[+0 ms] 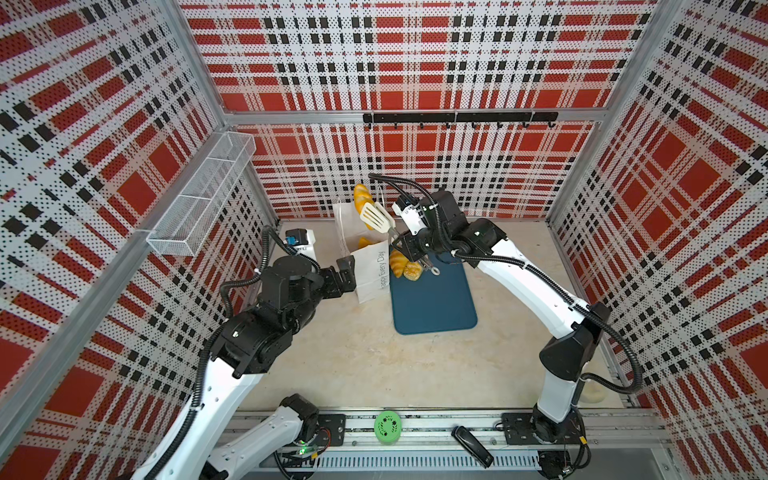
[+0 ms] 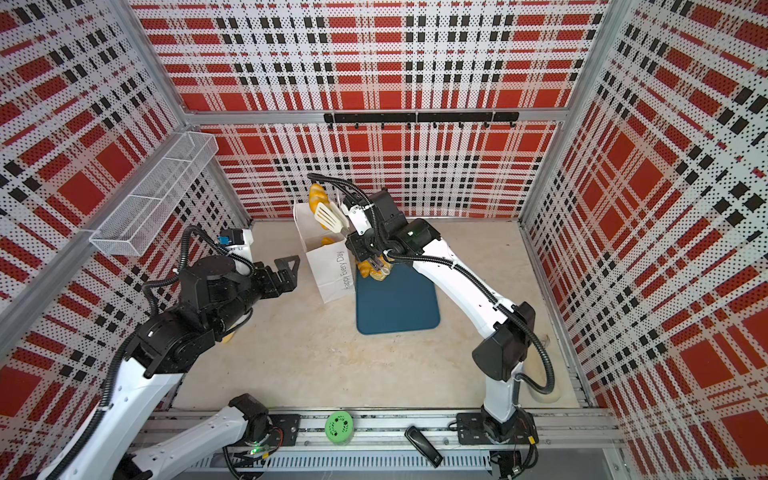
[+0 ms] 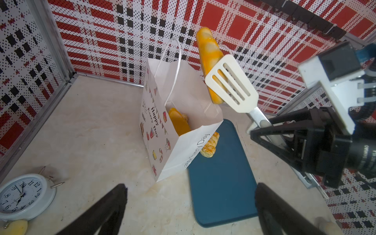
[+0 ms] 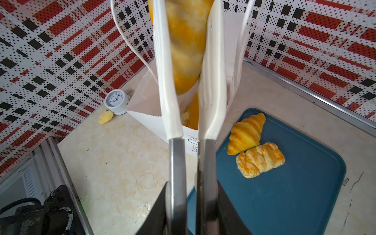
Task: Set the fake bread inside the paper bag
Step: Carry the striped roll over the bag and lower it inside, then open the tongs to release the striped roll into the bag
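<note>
Tongs (image 3: 232, 83), squeezed in your right gripper (image 4: 191, 195), pinch a striped loaf (image 3: 208, 59) tilted above the paper bag (image 3: 173, 154) mouth. Centre it over the opening, lower, then ease off. Croissant (image 4: 247, 133) and flat pastry (image 4: 260, 159) wait on tray (image 4: 284, 203) beside the bag.

Paper bag (image 3: 175, 146), ahead of the left tool (image 3: 190, 185): dark "Happy Every Day" on the picture-printed side, grey "Happy Every Day" up the narrow side, readable in both top views (image 1: 379, 272) (image 2: 341, 270). Alarm clock (image 3: 22, 195) near the left tool: numerals 1–12. Motor housing (image 3: 364, 152) behind the right tool (image 3: 262, 130): "DAMIAO".
</note>
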Controlling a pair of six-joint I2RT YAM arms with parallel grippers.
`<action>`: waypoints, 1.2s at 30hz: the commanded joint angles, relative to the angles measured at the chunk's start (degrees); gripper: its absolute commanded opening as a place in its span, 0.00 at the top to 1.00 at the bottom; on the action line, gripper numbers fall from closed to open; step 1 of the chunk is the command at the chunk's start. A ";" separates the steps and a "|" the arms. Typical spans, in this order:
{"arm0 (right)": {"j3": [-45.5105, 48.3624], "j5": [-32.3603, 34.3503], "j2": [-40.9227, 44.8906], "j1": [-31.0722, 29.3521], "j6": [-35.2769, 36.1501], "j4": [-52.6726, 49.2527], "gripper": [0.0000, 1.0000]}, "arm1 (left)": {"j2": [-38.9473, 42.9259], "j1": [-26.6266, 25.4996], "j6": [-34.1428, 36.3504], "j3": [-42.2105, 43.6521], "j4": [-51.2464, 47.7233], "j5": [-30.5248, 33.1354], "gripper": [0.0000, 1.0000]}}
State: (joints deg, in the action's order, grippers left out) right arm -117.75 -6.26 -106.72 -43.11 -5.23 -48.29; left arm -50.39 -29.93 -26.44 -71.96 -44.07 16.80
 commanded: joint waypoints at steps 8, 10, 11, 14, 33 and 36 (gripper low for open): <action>-7.77 3.25 -4.24 -0.15 2.86 -3.55 0.65 | -0.75 0.49 -0.80 1.60 -1.01 0.29 0.01; -8.73 3.27 -4.97 -0.16 3.01 -4.51 0.64 | -0.98 0.49 -1.01 1.96 -1.01 0.16 0.01; -9.08 3.38 -5.21 -0.22 3.04 -4.93 0.64 | -1.07 0.54 -1.19 2.18 -1.00 0.10 0.01; -9.27 3.79 -5.39 -0.16 3.36 -5.53 0.63 | -1.34 0.53 -1.38 2.70 -1.01 -0.25 0.01; -12.03 4.31 -4.06 -0.19 4.27 -7.79 0.45 | -2.58 -1.35 -2.03 1.44 -2.68 2.14 0.01; -10.92 5.08 -2.08 -0.20 4.44 -7.96 0.44 | -2.72 -4.00 -1.95 1.39 -2.85 5.72 0.01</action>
State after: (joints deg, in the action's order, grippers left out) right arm -128.20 -2.24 -112.77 -43.11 -1.93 -58.19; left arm -53.04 -32.03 -28.08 -69.47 -45.95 18.70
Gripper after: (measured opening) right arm 0.556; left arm 0.994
